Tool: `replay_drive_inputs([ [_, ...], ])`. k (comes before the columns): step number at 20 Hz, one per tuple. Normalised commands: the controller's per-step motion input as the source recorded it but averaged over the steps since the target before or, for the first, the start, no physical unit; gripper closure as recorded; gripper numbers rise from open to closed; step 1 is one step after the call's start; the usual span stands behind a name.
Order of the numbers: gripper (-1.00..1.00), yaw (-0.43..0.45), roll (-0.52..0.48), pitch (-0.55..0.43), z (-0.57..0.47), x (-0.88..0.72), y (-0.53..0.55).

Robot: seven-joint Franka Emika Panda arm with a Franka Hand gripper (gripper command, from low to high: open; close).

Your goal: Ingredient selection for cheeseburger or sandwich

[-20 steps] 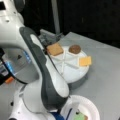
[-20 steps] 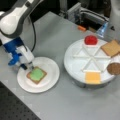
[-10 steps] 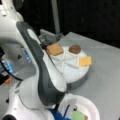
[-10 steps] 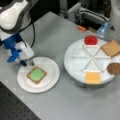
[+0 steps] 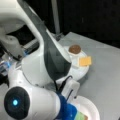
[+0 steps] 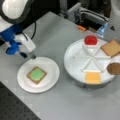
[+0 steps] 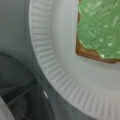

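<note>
Tan-brown toast square topped with green leaf blob lies on white paper plate. Gripper hovers over the plate's rim, empty; jaws fully open. Red disc sits in divided white tray.

table (grey) | paper plate | sectioned tray

You have a tan toast square lying flat at the lower left of a front view, with the green leaf blob spread on top of it. At the right, apart in separate wedges, lie the red disc, second toast square, dark brown disc and yellow square.
</note>
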Motion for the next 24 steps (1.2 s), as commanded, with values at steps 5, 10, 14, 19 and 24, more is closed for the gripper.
replay_drive_inputs([
  [5, -1.0, -0.095, -0.496, -0.04, 0.18, -0.66, 0.66],
  [10, -1.0, -0.077, -0.506, -0.12, 0.12, -0.72, 0.67],
  [14, -1.0, -0.115, -0.459, -0.161, 0.06, -0.67, 0.58],
  [19, -1.0, -0.13, -0.404, -0.191, -0.06, -0.62, 0.48],
  [24, -1.0, -0.116, -0.324, -0.199, -0.11, -0.49, 0.32],
])
